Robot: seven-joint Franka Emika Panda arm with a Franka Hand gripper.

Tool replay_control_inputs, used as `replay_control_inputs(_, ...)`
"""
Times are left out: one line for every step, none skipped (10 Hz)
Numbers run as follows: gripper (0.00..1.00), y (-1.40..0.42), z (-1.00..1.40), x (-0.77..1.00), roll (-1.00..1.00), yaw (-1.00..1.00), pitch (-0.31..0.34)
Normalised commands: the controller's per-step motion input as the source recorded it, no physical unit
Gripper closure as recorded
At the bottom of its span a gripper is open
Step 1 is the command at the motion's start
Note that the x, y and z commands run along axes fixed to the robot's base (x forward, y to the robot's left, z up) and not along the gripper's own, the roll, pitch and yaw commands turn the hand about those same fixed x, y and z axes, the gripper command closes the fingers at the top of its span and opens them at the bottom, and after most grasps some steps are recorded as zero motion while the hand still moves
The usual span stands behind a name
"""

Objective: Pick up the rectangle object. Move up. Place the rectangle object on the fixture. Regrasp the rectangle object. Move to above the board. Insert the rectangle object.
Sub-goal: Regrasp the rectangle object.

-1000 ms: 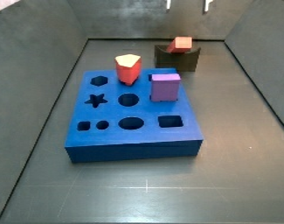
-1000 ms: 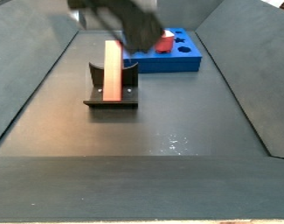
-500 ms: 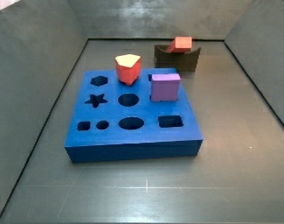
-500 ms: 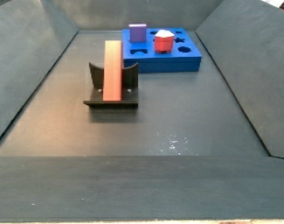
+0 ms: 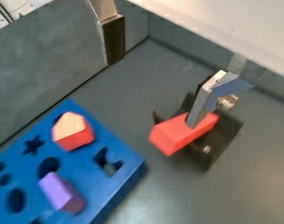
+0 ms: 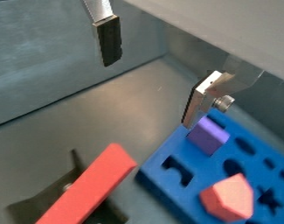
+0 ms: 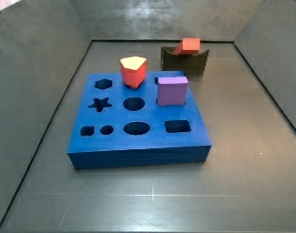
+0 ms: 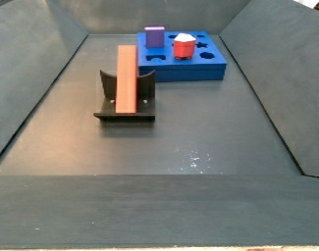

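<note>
The red rectangle object [image 8: 125, 80] is seen lying in the notch of the dark fixture [image 8: 125, 103], its long axis sloping, one end raised and the other reaching toward the near side of the enclosure floor in a side view. The claw [image 5: 162, 61] is out of both side views and is shown only in the wrist views, where its two silver fingers [image 6: 106, 31] are spread wide apart with nothing between them; it is raised well above the floor. The rectangle object [image 5: 183, 133] is shown below the claw and off to one side, nearer one finger plate than the other. For the regrasp, a descent toward the block is judged to be needed, with the fingers set across its narrow width rather than along its length. The blue board [image 7: 137, 123] stands apart from the fixture, with a purple cube [image 7: 172, 89] and a short red-orange prism [image 7: 133, 71] resting on it. Bare floor lies around the fixture on all sides, and the enclosure walls [image 8: 44, 88] stand well away from it.
</note>
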Motion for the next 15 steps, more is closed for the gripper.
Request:
replay_control_inputs(0.00, -0.02, 0.01, -0.01, 1.00, 0.04, 0.005)
replay_control_inputs(0.00, -0.02, 0.01, 0.00, 1.00, 0.04, 0.003)
replay_control_inputs(0.00, -0.02, 0.01, 0.00, 1.00, 0.05, 0.002)
replay_control_inputs(0.00, -0.02, 0.01, 0.00, 1.00, 0.05, 0.006)
replay_control_inputs(0.00, -0.02, 0.01, 0.00, 1.00, 0.05, 0.012)
replay_control_inputs(0.00, -0.02, 0.01, 0.01, 1.00, 0.05, 0.016)
replay_control_inputs(0.00, -0.02, 0.00, 0.03, 1.00, 0.05, 0.026)
replay_control_inputs(0.00, -0.02, 0.00, 0.04, 1.00, 0.05, 0.031)
replay_control_inputs(0.00, -0.03, 0.00, 0.05, 1.00, 0.06, 0.046)
replay_control_inputs(0.00, -0.03, 0.00, 0.07, 1.00, 0.06, 0.061)
replay_control_inputs(0.00, -0.04, 0.00, 0.08, 1.00, 0.07, 0.084)
replay_control_inputs(0.00, -0.04, 0.00, 0.08, 1.00, 0.08, 0.098)
replay_control_inputs(0.00, -0.04, -0.01, 0.10, 1.00, 0.10, 0.139)
replay_control_inputs(0.00, -0.05, -0.01, 0.10, 1.00, 0.12, 0.157)
replay_control_inputs(0.00, -0.05, 0.00, 0.10, 0.88, 0.16, 0.177)
